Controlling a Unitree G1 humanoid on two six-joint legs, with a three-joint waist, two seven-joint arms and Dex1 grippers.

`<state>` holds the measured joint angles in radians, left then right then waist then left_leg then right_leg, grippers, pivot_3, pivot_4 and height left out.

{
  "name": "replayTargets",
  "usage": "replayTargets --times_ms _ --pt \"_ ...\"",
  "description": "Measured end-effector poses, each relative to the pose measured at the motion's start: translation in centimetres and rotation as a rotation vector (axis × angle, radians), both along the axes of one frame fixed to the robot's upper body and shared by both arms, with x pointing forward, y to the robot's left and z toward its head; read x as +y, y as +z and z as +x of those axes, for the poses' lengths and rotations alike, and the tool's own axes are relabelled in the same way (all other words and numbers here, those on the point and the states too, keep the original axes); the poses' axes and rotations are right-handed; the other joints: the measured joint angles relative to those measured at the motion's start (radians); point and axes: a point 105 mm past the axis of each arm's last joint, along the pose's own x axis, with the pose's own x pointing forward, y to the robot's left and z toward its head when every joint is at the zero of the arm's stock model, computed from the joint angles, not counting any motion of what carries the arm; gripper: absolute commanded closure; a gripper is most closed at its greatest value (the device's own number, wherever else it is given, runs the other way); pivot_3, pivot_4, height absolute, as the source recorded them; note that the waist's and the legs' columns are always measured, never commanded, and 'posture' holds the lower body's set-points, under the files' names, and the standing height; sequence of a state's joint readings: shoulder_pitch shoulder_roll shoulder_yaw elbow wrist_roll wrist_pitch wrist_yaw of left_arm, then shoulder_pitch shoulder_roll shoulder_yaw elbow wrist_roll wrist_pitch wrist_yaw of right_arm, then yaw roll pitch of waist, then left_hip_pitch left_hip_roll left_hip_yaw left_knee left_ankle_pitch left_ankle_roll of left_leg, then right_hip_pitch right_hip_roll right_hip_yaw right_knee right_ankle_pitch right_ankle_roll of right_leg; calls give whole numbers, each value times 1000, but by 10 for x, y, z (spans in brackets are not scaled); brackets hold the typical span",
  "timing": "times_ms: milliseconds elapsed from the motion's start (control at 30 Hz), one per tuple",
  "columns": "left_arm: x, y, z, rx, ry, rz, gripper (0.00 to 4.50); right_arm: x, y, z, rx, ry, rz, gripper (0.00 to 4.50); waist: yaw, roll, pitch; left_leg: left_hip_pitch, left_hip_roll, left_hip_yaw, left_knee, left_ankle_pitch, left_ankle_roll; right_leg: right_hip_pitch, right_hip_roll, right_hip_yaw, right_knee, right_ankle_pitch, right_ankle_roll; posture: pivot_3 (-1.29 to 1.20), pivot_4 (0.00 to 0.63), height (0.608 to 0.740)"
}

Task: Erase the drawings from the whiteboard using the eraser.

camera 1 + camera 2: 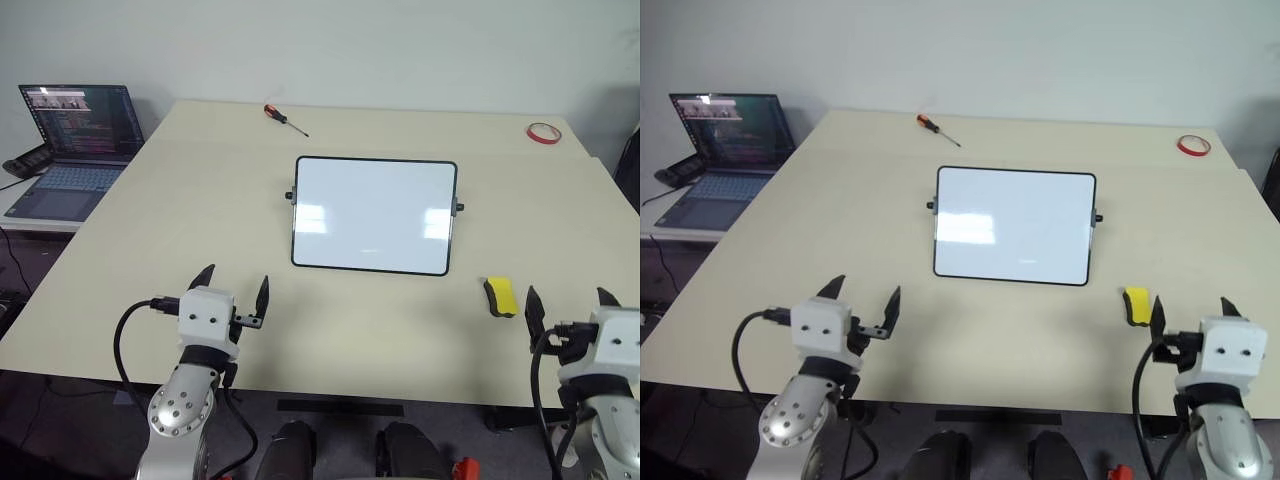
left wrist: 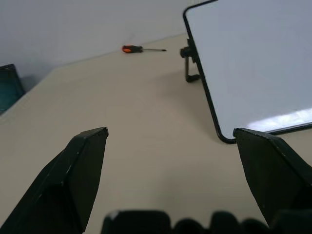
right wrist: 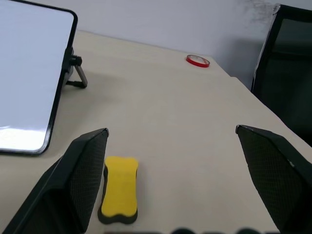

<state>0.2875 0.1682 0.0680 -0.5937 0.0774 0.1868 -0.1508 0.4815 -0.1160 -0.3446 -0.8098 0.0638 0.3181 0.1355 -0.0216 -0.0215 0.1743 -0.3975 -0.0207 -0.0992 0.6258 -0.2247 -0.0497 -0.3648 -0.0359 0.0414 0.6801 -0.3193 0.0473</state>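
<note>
Pincers, left and right, gape wide, gripping nothing.

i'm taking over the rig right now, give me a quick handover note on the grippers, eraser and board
Left gripper: open, empty, over the table's near edge.
Right gripper: open, empty, just right of the eraser.
Eraser lies flat on the table, right of the whiteboard's near corner.
Whiteboard is propped on its stand mid-table; its face looks blank, no red drawings visible.
Done: erasing appears finished, eraser set down.
Left: confirm up close that the board is clean.
</note>
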Motion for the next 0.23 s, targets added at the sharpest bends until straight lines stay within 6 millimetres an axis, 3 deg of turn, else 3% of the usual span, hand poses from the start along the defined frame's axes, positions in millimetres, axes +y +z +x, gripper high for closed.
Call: replayTargets --times_ms 233 --pt "6 -15 -16 49 31 8 0 -30 -20 -34 77 -81 -47 28 -1 0 0 -2 0 0 -1 0 0 -2 -1 0 0 -3 -1 0 150 740"
